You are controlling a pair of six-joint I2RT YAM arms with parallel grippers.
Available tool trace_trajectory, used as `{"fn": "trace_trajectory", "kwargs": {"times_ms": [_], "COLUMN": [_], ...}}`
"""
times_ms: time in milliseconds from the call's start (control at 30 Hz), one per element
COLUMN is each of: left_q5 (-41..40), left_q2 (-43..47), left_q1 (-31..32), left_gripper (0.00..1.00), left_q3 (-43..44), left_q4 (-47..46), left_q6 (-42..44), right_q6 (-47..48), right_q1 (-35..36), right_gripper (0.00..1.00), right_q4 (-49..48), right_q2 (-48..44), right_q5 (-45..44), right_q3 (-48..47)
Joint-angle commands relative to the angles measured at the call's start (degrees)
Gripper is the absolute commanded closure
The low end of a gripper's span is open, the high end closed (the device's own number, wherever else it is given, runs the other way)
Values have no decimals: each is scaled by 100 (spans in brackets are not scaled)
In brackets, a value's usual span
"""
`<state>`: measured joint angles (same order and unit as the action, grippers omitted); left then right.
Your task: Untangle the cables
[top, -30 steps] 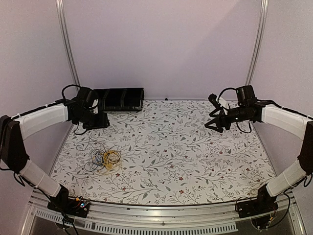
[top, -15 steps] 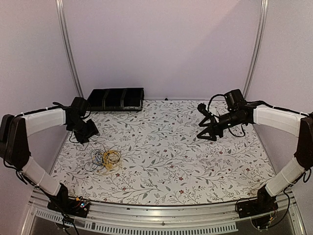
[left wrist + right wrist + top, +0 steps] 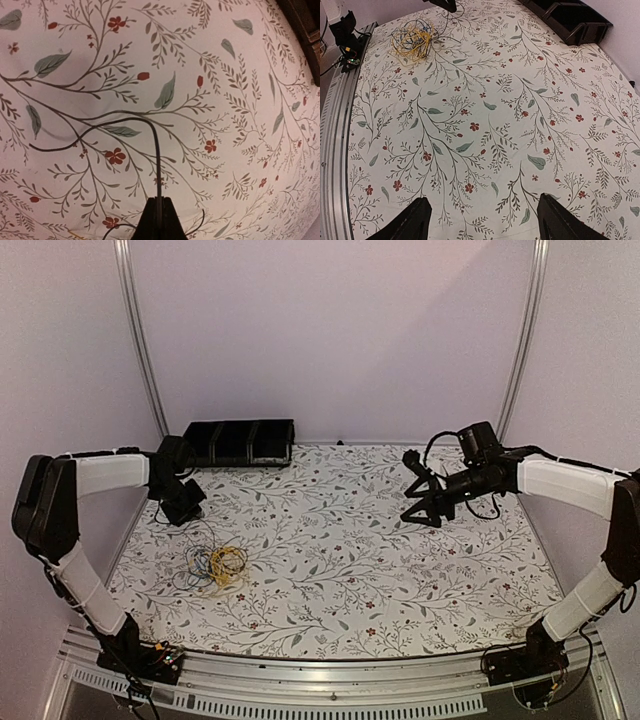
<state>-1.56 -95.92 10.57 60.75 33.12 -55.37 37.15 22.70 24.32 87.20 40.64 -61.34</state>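
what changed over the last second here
The left gripper came down from beside the black bins toward the cable bundle and closed on a thin black wire that runs toward it. The right gripper swung inward and lower, with its jaws open. The bundle and the bins did not visibly move.

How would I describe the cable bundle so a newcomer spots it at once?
On the floral tablecloth, look left, nearer than the black bins at the back wall. The cable bundle lies there, one black strand running up into the shut left gripper. It is the only tangle of thin yellow, blue and black loops.
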Motion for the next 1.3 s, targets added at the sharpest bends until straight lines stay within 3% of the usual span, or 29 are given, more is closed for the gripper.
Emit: {"fn": "trace_trajectory", "kwargs": {"times_ms": [0,133,367,500,667,833,1033,1133,1267], "left_q5": [349,845,1102,1141,1688,1760,1548,1545,1277], "left_q2": [21,32,251,433,586,432,-325,-416,-315], "left_q1": [237,873,1733,1868,2037,2102,2100,2090,2090], "left_gripper": [100,100,100,100,100,100,100,100,100], "left_q3": [539,862,2072,2812,3719,5002,7403,7560,7046], "left_q4": [-532,-891,-1362,-1488,-2027,-1945,-1397,-1696,-1959], "left_q6": [363,517,694,797,1334,1800,2026,1833,1879], "right_q6": [40,-529,-1471,-1890,-2080,-2136,-2052,-2021,-1988], "right_q1": [286,604,946,1007,1061,1061,1061,1061,1066], "right_gripper": [24,24,21,17,16,16,16,15,16], "right_q4": [-305,-785,-909,-1079,-1222,-1245,-1254,-1256,-1260], "right_q2": [125,365,1275,1504,1584,1553,1353,1318,1373], "right_q5": [-227,-872,-325,388,568,596,644,647,618], "right_q3": [-165,-769,-2086,-2330,-2387,-2286,-2142,-2213,-2293]}}
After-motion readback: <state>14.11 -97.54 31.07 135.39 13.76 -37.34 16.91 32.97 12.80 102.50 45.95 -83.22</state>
